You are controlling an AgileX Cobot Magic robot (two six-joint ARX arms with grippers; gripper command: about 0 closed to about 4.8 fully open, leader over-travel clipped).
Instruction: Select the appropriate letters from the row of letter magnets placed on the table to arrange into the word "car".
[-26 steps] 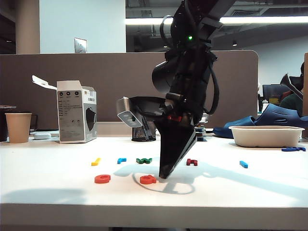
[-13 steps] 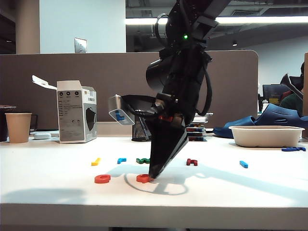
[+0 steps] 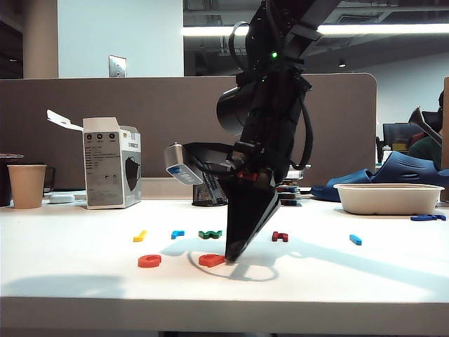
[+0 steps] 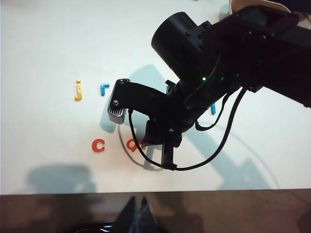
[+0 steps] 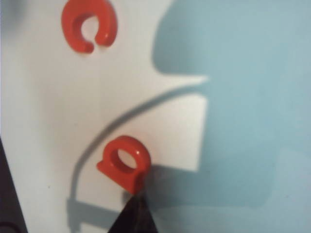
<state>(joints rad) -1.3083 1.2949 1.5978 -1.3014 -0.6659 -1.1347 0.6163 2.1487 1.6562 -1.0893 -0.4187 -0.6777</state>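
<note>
On the smooth white table (image 3: 84, 281), the right gripper (image 3: 231, 258), a black tapering wedge of plastic fingers, stands with its tip down against the right edge of the orange-red rounded plastic letter "a" (image 3: 211, 260); the right wrist view shows the jaws pressed together to a single dark point (image 5: 132, 213) touching that letter (image 5: 124, 166), nothing held between them. The letter is flat and glossy, a ring with a short stub. Just beside it on the left of the exterior view lies the second orange-red letter, an open "c" ring (image 3: 149, 261), apart from the first. Behind them runs the row: a yellow hooked letter (image 3: 139, 236), the bright blue hooked "r" (image 3: 177, 234), a green zigzag letter (image 3: 209, 234), a dark red blocky letter (image 3: 280, 236) and, well apart to the right, a plain blue straight bar (image 3: 356, 239). The left gripper (image 4: 136, 211) hangs high above the near table edge, seen only as two dark finger tips lying close together, with nothing between them. At the back left stand a tan paper cup (image 3: 27, 185) and a grey-and-white cardboard box (image 3: 111, 168) with its flap open; a black wire-mesh pot (image 3: 210, 188) sits behind the arm, and a shallow white oval bowl (image 3: 388, 198) at the right, their contents hidden.
</note>
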